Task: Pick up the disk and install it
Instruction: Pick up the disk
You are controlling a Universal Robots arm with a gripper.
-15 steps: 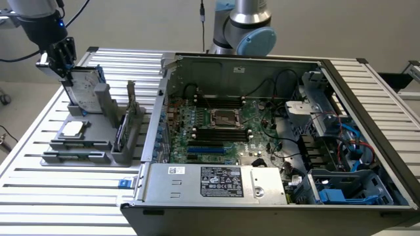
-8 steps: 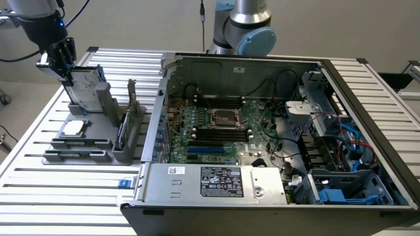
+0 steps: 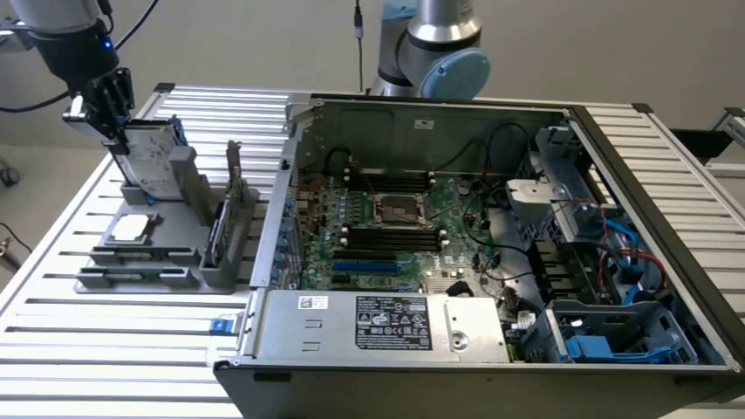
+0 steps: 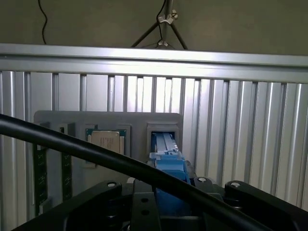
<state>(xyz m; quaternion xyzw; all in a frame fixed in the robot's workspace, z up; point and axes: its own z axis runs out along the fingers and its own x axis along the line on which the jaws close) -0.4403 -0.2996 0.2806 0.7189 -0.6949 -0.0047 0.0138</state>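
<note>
While upright, disk between jaws.

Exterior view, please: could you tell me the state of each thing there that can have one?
Computer case: open, side panel off, interior exposed.
Disk: standing upright in the slot of the grey holder.
Pincer: at the disk's top edge.
Chip: lying flat on the holder.

Ribbed metal table, blue plastic-framed disk.
</note>
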